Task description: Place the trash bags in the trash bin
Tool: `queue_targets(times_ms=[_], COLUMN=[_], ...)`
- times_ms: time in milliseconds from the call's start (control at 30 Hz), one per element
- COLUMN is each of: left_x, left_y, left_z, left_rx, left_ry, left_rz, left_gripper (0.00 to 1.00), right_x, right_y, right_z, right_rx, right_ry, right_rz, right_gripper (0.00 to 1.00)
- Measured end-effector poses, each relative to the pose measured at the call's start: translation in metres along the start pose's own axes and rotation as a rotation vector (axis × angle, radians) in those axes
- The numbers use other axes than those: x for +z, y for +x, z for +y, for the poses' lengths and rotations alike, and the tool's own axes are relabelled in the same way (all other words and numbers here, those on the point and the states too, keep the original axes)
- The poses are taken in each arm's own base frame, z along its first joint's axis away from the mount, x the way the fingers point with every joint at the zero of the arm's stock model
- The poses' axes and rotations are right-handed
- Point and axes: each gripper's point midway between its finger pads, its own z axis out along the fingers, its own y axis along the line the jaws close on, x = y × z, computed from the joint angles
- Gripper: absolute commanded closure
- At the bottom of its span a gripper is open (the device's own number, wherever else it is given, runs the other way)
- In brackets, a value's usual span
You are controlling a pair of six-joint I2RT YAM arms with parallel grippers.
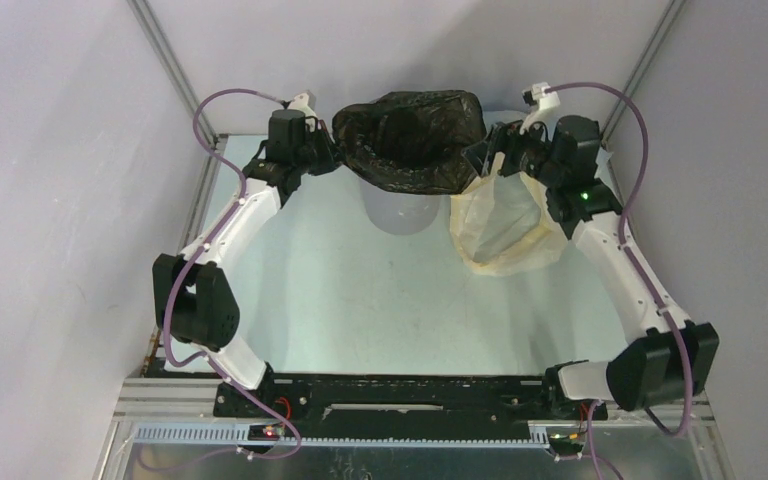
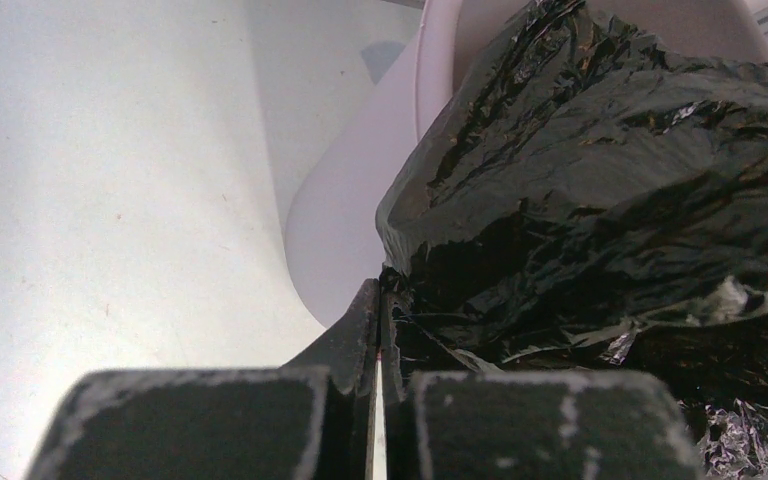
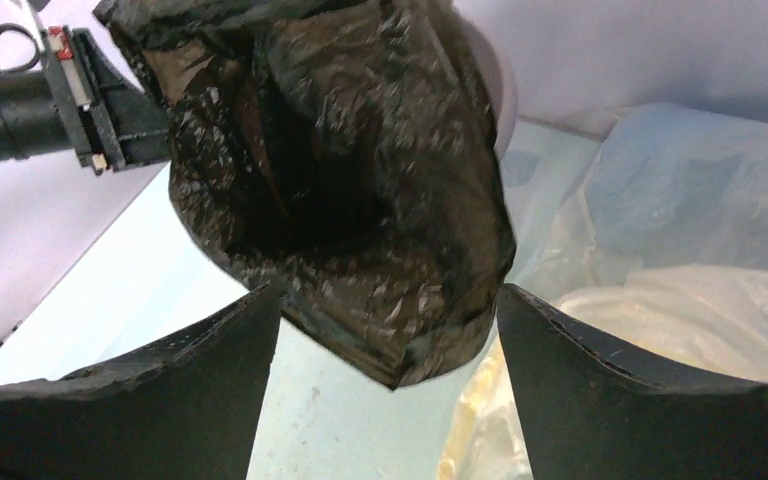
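Left of the trash bin [image 1: 400, 212], the left tool [image 2: 380, 297] is pinched tight on an edge of the black trash bag [image 1: 410, 138]. The bag spreads over the bin and hides its rim from above. Right of the bin, the right tool [image 3: 388, 300] gapes wide around the bag's end; whether they touch is unclear. The translucent bag [image 1: 505, 235] sits partly behind that arm.

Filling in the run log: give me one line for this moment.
left pincer: shut on black bag | right pincer: open | black bag: over bin

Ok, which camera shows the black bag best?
The top view: the whole black bag shows, hanging over the bin. The left wrist view shows only one crinkled side pinched in the left gripper; the right wrist view shows part of it inside the open right gripper.
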Motion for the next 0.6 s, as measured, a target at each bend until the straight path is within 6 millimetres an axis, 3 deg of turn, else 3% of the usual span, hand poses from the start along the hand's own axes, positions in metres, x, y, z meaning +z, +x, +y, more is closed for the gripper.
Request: queue_targets(times_ms=[67,167,333,400,600], left_x=[0.0,0.0,-0.001,-0.001,0.009], left_y=[0.0,0.001,-0.001,-0.004,-0.016], left_z=[0.0,-0.001,-0.001,-0.001,0.0], left_rx=[0.0,0.001,0.002,0.001,-0.002], left_ry=[0.002,0.004,0.0,-0.005,-0.012], left_rz=[0.002,0.004,0.006,0.006,-0.006], left_gripper=[0.99,0.99,0.99,0.99,0.99], right_x=[0.011,0.033,0.064,0.071,0.099], right_y=[-0.003,-0.008,-0.015,-0.018,-0.037], right_z=[-0.005,-0.014,-0.029,-0.034,-0.06], right_rx=[0.008,0.02,0.047,0.061,0.095], right_ry=[-0.002,-0.005,0.004,0.009,0.036], right_rz=[0.004,0.015,0.033,0.031,0.008], right_gripper=[0.23,0.39,0.78,0.88,0.88])
